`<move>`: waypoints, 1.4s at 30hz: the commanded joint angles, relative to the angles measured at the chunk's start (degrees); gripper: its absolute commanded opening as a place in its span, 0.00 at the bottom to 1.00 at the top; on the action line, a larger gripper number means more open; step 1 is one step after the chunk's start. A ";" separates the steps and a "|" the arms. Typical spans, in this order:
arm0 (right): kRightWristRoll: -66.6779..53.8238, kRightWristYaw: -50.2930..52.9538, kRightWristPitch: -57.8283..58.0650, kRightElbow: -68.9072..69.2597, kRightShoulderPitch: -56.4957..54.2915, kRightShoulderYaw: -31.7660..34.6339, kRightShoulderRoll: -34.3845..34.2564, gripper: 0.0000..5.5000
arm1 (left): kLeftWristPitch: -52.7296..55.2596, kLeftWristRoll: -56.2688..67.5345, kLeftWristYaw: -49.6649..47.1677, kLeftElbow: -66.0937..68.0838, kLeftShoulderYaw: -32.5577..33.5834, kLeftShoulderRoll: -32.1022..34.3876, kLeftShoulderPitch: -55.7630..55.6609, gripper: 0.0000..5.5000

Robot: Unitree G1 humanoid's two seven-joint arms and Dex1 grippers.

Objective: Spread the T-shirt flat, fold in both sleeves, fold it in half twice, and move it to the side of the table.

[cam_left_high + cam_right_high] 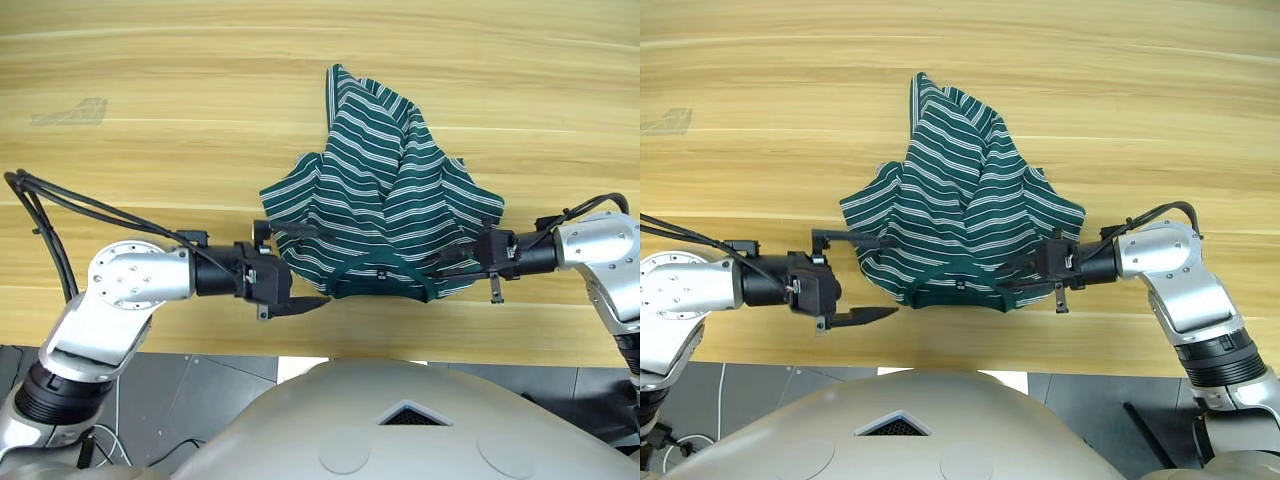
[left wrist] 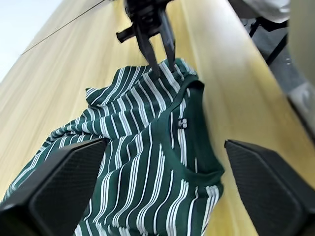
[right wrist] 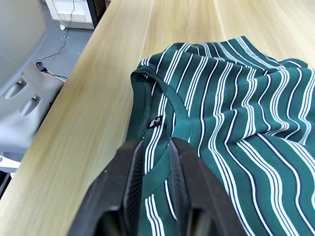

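A dark green T-shirt [image 1: 385, 190] with white stripes lies crumpled on the wooden table [image 1: 150, 100], its collar [image 1: 385, 288] toward the near edge. My right gripper [image 1: 437, 262] is part open just above the shirt beside the collar; the right wrist view shows its fingers [image 3: 135, 172] apart above the collar band [image 3: 170, 105]. At the shirt's left near corner, my left gripper [image 1: 300, 270] is open, one finger over the cloth and one off it. In the left wrist view its pads [image 2: 54, 182] straddle the striped cloth [image 2: 147, 147], with the right gripper [image 2: 160, 56] beyond.
The table's near edge [image 1: 200, 352] runs just below both grippers, with the floor beyond it. Bare wood extends left, right and behind the shirt. A faint grey mark [image 1: 70, 112] sits at the far left of the table.
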State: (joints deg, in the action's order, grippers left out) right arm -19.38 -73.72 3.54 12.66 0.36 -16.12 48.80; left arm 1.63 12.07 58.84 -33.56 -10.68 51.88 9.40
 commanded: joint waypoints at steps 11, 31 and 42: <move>25.85 34.03 -17.14 -35.23 -25.68 -0.87 -22.15 0.17 | -14.65 -23.35 -16.82 30.48 -8.84 -17.80 -23.71 0.80; 47.43 59.98 -26.54 -87.85 -47.78 -9.70 -35.34 0.17 | -35.50 -36.66 -36.62 84.29 -14.74 -30.40 -40.91 0.80; 47.68 60.97 -29.04 -87.36 -45.37 -8.34 -30.47 0.17 | -36.67 -36.51 -36.60 69.40 -12.90 -20.71 -24.85 0.80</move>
State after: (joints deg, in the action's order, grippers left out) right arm 27.82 -12.58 -25.15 -74.88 -46.15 -24.51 17.55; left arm -37.51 -22.49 20.20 38.13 -22.95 28.26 -20.76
